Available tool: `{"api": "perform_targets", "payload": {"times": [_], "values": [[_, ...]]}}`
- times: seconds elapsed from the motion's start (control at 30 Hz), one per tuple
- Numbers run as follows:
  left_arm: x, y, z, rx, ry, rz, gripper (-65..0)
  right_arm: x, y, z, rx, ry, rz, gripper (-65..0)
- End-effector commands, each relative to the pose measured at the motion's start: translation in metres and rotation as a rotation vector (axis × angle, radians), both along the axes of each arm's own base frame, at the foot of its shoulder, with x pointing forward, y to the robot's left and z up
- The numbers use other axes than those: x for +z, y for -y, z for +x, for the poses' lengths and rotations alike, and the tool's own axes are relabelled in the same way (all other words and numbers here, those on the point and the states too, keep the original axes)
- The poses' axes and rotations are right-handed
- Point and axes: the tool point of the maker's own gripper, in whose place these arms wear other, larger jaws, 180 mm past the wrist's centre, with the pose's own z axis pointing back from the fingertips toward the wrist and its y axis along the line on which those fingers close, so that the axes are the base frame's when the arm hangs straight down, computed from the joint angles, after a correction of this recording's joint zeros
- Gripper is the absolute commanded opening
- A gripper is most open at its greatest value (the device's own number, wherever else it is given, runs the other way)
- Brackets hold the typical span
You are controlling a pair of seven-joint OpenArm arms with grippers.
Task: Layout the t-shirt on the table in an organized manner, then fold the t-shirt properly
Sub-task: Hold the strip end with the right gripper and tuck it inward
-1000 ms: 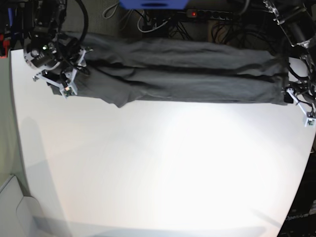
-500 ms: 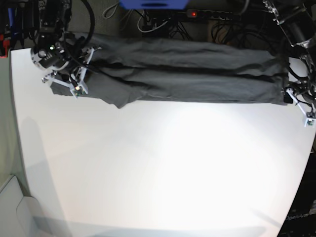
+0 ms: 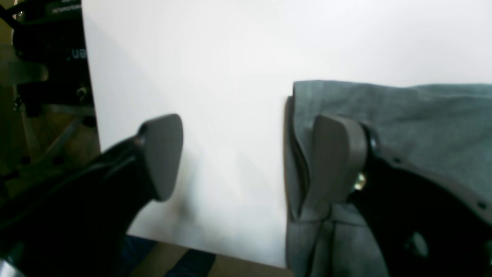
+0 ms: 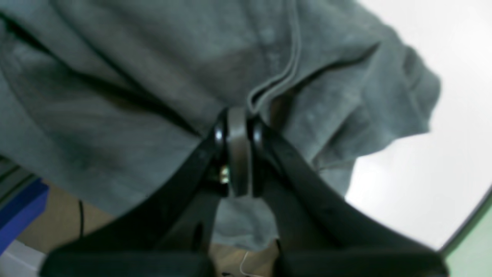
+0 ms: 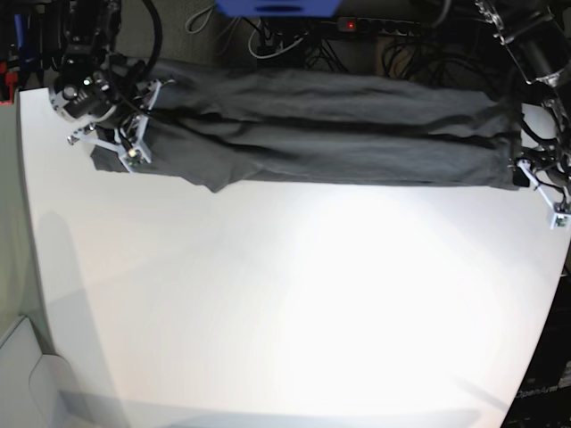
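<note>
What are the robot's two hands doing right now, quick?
Left gripper: open, one finger over the t-shirt edge, holding nothing.
Right gripper: shut on the t-shirt.

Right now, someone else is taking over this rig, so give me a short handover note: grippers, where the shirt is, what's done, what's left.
Right gripper: shut, its jaws pinched together on a fold of the t-shirt at that arm's end of the shirt.
Left gripper: open, jaws wide apart at the shirt's other end; one finger is over the cloth edge, the other over bare table. Nothing held.
T-shirt: stretched in a long, bunched, creased band along the far edge of the table.
Done: one end gripped.
Left: close the left gripper on its end, spread the shirt flat, then fold it.
</note>
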Motion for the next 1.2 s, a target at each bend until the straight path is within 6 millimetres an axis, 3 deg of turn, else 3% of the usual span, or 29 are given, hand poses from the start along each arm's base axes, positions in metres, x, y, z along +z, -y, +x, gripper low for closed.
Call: {"api": "perform_targets", "payload": {"times": [0.0,0.27,0.5,0.77,1.0,1.1,1.17], "values": [[0.016,-0.009,0.009,-0.002,0.041,0.030,-13.7,0.008,0.008,0.000,-0.016,0.021,-0.019,-65.0],[0.017,-0.009,0.010,-0.002,0.045,0.028,-13.7,0.024,0.036,-0.007,-0.143,0.067,-0.044,-65.0],[0.017,-0.008,0.010,-0.004,0.046,0.024,-13.7,0.012,0.021,-0.028,-0.157,0.016,-0.005,-65.0],[0.013,-0.008,0.005,-0.004,0.027,0.024,-13.7,0.006,0.017,-0.029,-0.166,0.002,0.013,-65.0],[-0.003,-0.005,-0.015,-0.008,-0.026,0.017,-13.7,-0.003,0.016,-0.026,-0.171,-0.016,0.029,-65.0],[-0.012,0.008,-0.022,-0.004,-0.014,-0.045,-13.6,-0.011,0.015,-0.029,-0.176,-0.043,0.041,-65.0],[-0.009,0.006,-0.027,0.034,0.030,-0.098,-13.6,-0.014,0.014,-0.030,-0.177,-0.049,0.047,-65.0]]}}
